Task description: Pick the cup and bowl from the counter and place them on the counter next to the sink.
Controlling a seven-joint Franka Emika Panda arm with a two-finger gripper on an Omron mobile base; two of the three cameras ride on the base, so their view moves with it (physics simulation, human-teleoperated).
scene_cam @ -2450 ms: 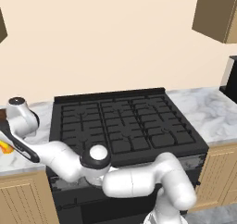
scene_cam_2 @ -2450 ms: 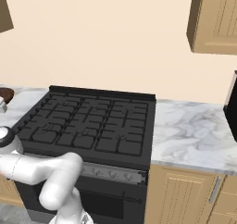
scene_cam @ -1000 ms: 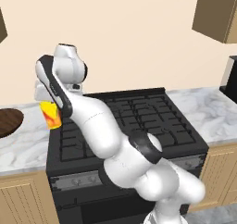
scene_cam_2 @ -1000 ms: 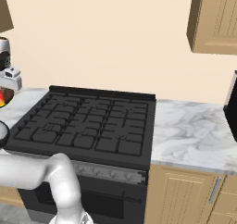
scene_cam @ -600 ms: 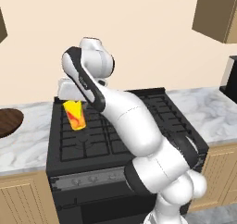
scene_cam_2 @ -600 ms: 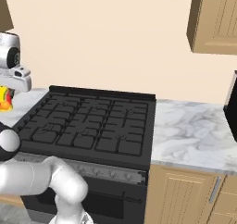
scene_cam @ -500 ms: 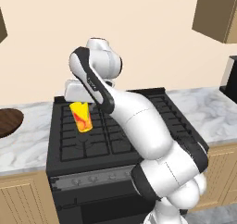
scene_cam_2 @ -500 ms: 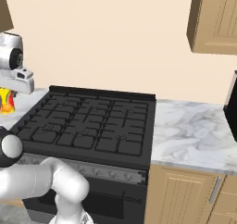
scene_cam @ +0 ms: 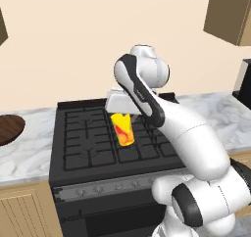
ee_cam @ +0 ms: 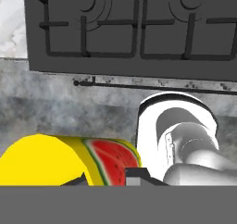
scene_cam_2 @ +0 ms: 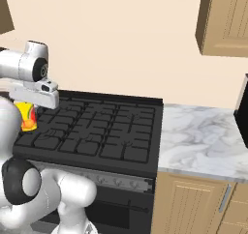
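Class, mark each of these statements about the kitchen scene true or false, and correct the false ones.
1. The claw holds the cup. True.
2. The cup hangs above the black stove top. True.
3. The bowl sits on the stove. False: it rests on the counter, left of the stove.
4. The cup is plain blue. False: it is yellow with a red-orange pattern.
5. The bowl is dark brown. True.

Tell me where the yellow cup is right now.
The cup hangs in the end effector, lifted over the middle of the black stove; the bowl sits on the counter far left.
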